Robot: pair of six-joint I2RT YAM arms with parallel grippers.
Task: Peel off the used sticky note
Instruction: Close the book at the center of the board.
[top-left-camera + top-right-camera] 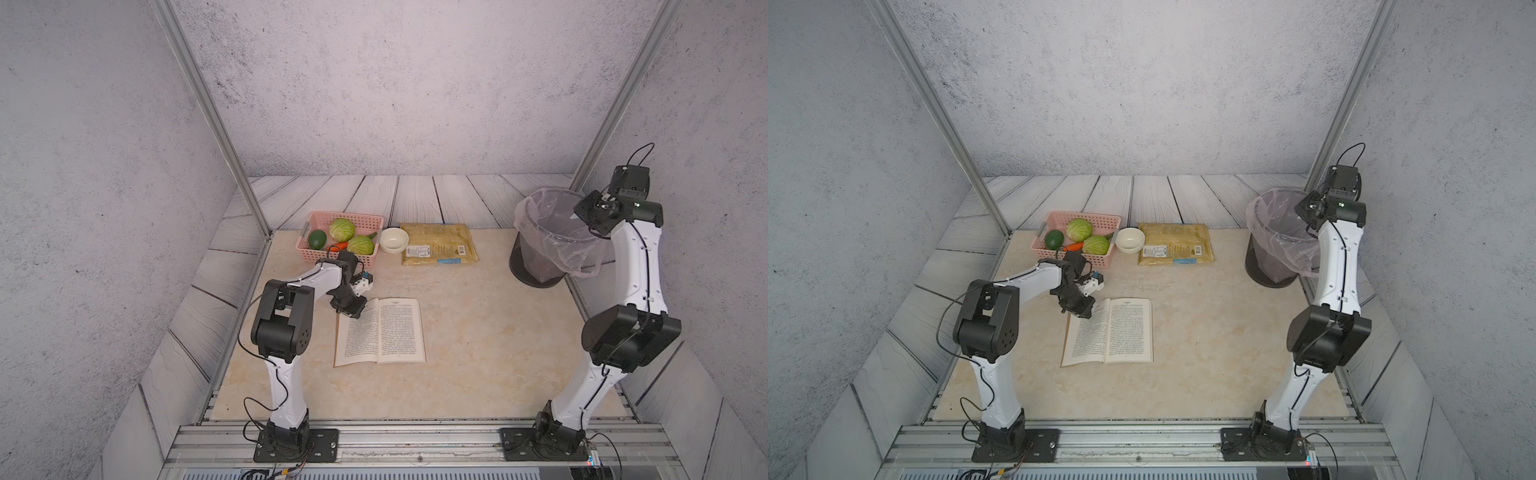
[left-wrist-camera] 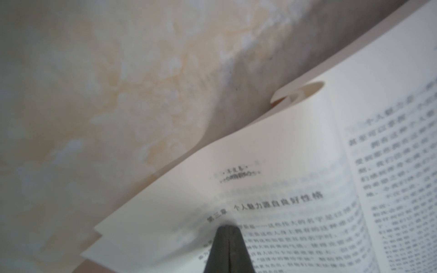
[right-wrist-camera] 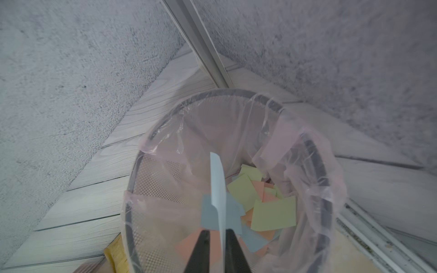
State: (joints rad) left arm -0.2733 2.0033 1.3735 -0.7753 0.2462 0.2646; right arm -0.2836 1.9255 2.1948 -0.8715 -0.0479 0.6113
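Enclosure: grey rough-textured walls [image 1: 104, 166] on three sides, with a slanting aluminium post [image 1: 216, 120] at the left back corner and another [image 1: 623, 95] at the right. Pale wood-plank panels [image 1: 415, 199] ring a cream marble-pattern worktop [image 1: 478, 332], and a metal rail [image 1: 415, 440] along the front carries both arm bases. Left: the left gripper [image 2: 228, 229], jaws nearly closed, pinching the left page of an open book [image 1: 382, 332], near the page's far outer corner. The book lies flat at mid-worktop (printed text blurred in the left wrist view; page edges curl upward there). Behind the left arm is a pink basket [image 1: 345, 215] holding two cabbages [image 1: 342, 228], an avocado [image 1: 317, 239] and a carrot [image 1: 338, 246]. Just right of the basket sits a white bowl [image 1: 394, 240], then a flat yellow packet [image 1: 438, 243]. Right: a dark mesh waste bin [image 1: 536, 266] with a translucent pink liner stands at the far right corner of the worktop. The right gripper [image 3: 217, 232] hangs above the bin's mouth, jaws parted. A pale blue sticky note [image 3: 217, 184] stands edge-on between the jaws, over the bin; whether it touches either finger cannot be told. On the bin's floor lie discarded notes [image 3: 274, 215] in yellow-green, salmon and blue.
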